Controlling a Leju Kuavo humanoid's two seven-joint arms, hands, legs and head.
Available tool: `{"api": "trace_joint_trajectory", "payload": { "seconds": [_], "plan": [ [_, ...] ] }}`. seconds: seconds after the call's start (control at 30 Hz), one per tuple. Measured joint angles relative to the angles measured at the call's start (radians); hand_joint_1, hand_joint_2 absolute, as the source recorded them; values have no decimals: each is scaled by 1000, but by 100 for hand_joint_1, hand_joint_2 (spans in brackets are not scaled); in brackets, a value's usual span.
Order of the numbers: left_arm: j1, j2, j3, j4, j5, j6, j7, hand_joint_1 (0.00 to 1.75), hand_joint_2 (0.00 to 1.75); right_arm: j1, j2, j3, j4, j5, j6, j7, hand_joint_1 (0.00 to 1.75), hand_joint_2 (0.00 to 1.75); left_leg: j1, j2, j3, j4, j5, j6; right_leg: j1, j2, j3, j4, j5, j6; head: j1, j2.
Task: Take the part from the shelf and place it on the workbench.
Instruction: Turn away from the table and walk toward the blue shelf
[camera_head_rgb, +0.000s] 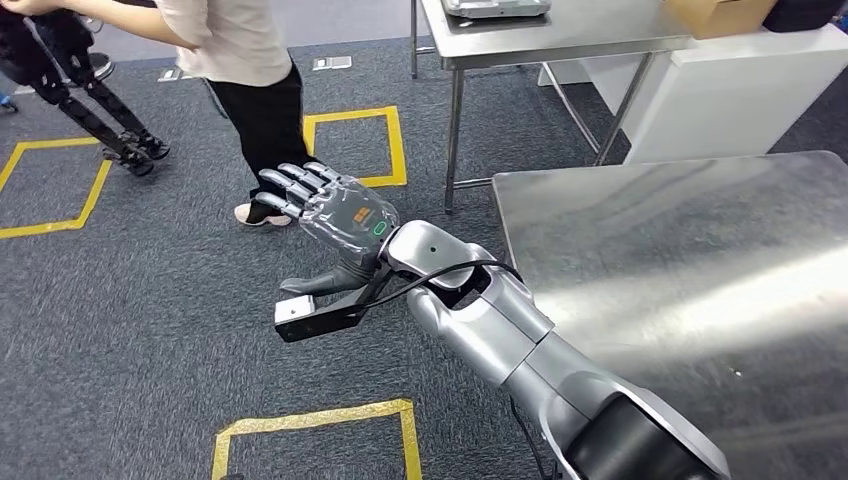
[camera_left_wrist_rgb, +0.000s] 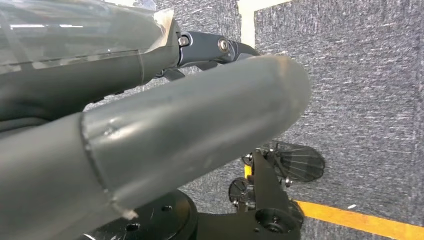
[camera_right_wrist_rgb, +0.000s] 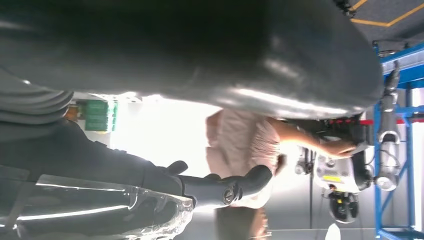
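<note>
Head view: one right hand (fingers spread, holding nothing) hovers over carpet beside one steel workbench; one person stands near; left hand's state unclear.

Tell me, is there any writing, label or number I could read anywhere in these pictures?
No text is readable.
Orange label on the back of the right hand: print too small to read.
Yellow sticker on the other robot in the right wrist view: blurred.
Green boxes in that view: overexposed, nothing legible.
</note>
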Motion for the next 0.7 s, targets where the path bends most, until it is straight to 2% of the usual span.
{"api": "trace_joint_trajectory", "payload": {
  "seconds": [0.07,0.13,0.2,0.23,0.27,0.3,0.33,0.4,0.43,0.47,0.5,0.57,0.63,0.7],
  "plan": [
    [0,0,0,0,-3,0,2,0,0,7,-1,0,-6,2,-1,1,0,0,-1,-16,2,-7,4,11,0,-7,0,1,-4,9,1,0],
    [1,-1,0,0,-6,0,3,0,0,11,-2,0,-13,4,-1,3,0,0,3,-29,8,-18,12,24,-3,16,-18,42,-27,14,2,0],
    [-1,0,0,0,-14,-6,-6,0,0,16,-6,-1,-16,9,-1,10,0,0,6,-44,9,-22,16,32,-8,48,-74,161,-79,11,4,0],
    [-2,0,-2,0,-21,-10,-12,0,0,20,-10,-1,-16,13,-1,15,0,0,6,-53,9,-21,17,34,-10,54,-109,230,-102,11,5,0],
    [-2,-1,-3,0,-29,-14,-18,0,0,24,-12,-1,-15,17,0,22,0,0,6,-63,8,-21,17,34,-12,56,-134,277,-114,14,5,0],
    [-1,-2,-6,0,-35,-16,-23,0,0,27,-14,-2,-15,22,0,29,0,0,6,-72,8,-21,17,34,-14,57,-144,290,-111,21,5,0],
    [-1,-4,-7,0,-40,-19,-26,0,0,29,-15,-2,-16,25,2,34,0,0,6,-83,9,-20,17,33,-16,59,-133,261,-93,30,5,0],
    [-2,-7,-10,0,-48,-24,-31,0,0,29,-15,-7,-18,32,6,39,0,0,6,-102,9,-17,15,29,-24,76,-71,122,-34,47,6,0],
    [-2,-8,-12,0,-52,-27,-34,0,0,29,-15,-9,-21,35,9,40,0,0,5,-111,7,-14,14,24,-27,86,-43,61,-11,50,5,0],
    [-2,-8,-13,0,-55,-29,-37,0,0,30,-16,-12,-23,39,11,41,0,0,4,-119,5,-12,13,19,-29,94,-24,22,2,48,5,0],
    [-1,-9,-14,0,-57,-29,-38,0,0,31,-17,-15,-26,41,14,41,0,0,4,-124,3,-11,13,13,-28,97,-18,9,7,43,5,0],
    [3,-9,-15,0,-60,-31,-40,0,0,34,-17,-18,-33,45,17,42,0,0,10,-127,-1,-12,13,1,-27,86,-15,6,13,29,4,0],
    [5,-9,-15,0,-61,-32,-41,0,0,34,-14,-21,-40,47,18,42,0,0,13,-100,-15,19,-9,-9,-29,76,-12,1,17,14,2,0],
    [4,-10,-16,0,-62,-33,-41,0,0,35,-13,-24,-43,47,18,42,0,0,13,-66,-64,123,-63,-16,-29,62,-9,-1,16,3,-1,0]
  ]
}}
